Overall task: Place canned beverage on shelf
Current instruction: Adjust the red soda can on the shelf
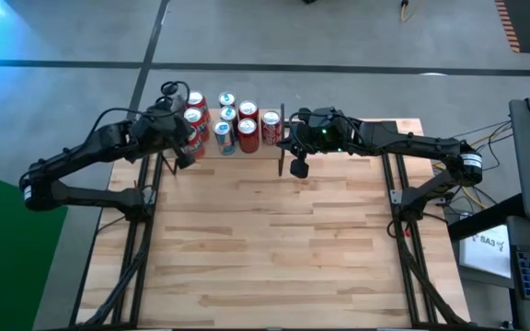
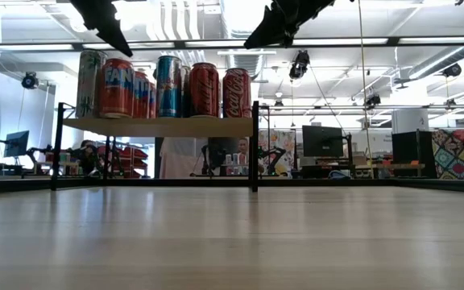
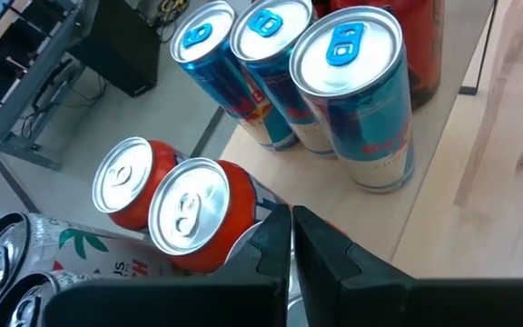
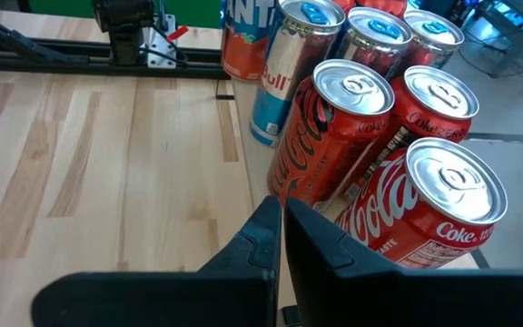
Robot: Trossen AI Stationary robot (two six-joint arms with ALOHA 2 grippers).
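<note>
1. The shelf, a light wood board on thin black uprights, stands at the far edge of the tabletop, towards its left half in the high view.
2. The cans all stand upright on the shelf, packed close together: red cola cans, slim blue-and-silver cans and orange soda cans (one pale printed can sits at the left end in the low view).
3. The left end effector has its fingers pressed together and grips nothing. It hangs above the left end of the shelf, just over the orange cans.
4. The right end effector is likewise fully closed and empty. It hangs at the right end of the shelf, just beside the red cola cans and clear of them.
5. No can lies on the open tabletop; both arms reach in from the sides.
</note>
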